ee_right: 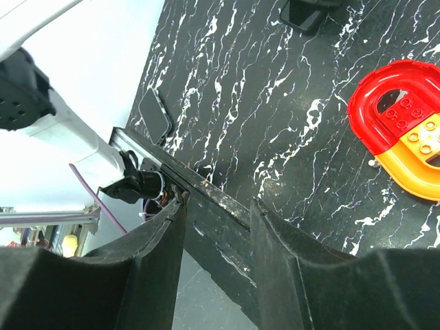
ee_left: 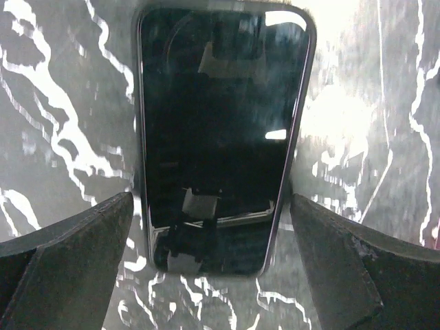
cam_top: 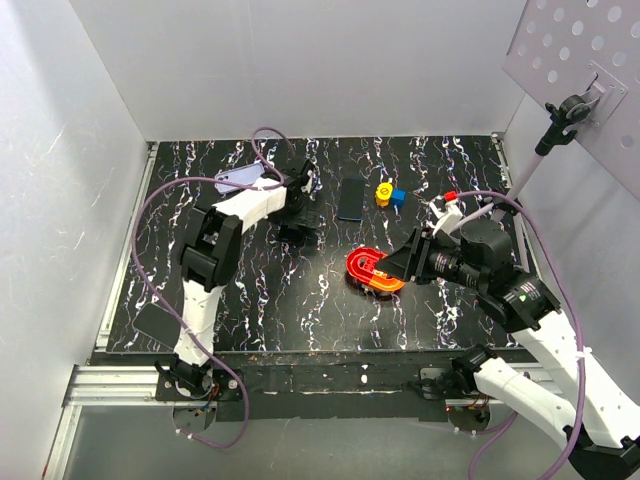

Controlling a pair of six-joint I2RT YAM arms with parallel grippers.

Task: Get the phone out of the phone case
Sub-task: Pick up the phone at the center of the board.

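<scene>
Your left gripper has its fingers spread wide, one on each side of the phone. Each finger sits just beside a long edge and they clamp nothing. The phone lies flat and screen up on the black marbled table, with a faint purple tint along its rim.

From above, your left arm reaches out to the middle of the table. The pale purple case lies apart from the gripper, toward the far left, with the arm partly covering it. Just right of that gripper is a dark blue flat slab; you cannot tell from this view what it is. Beyond the slab, a yellow block and a blue block sit side by side.

Your right gripper has a narrow gap between its fingers and holds nothing. It hangs above the table beside the red and orange toy, well apart from the phone.
</scene>
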